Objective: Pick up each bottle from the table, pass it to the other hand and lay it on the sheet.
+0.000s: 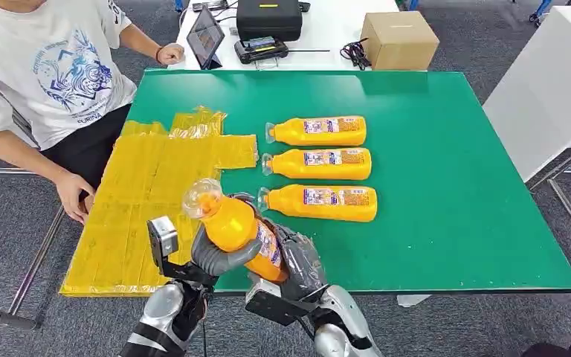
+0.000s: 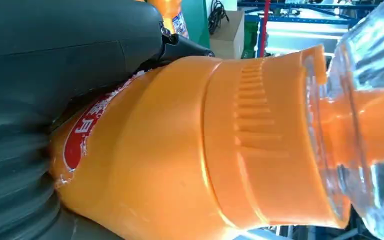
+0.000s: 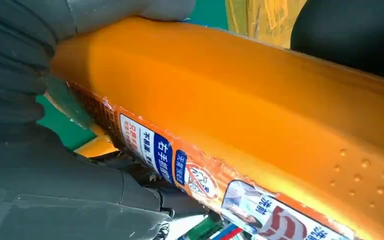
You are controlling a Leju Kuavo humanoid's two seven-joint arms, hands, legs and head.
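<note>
An orange bottle with a clear cap is held tilted above the table's near edge, cap pointing toward the yellow sheet. My left hand wraps its fingers around the bottle's middle. My right hand grips its lower, labelled part from behind. Up close, the bottle lies against my left hand, and the labelled side of the bottle lies in my right hand. Three more orange bottles lie side by side on the green table: the far one, the middle one, the near one.
A person in a white shirt sits at the table's left, one hand resting at the sheet's left edge. Behind the green table stand a tablet, a black case and a cardboard box.
</note>
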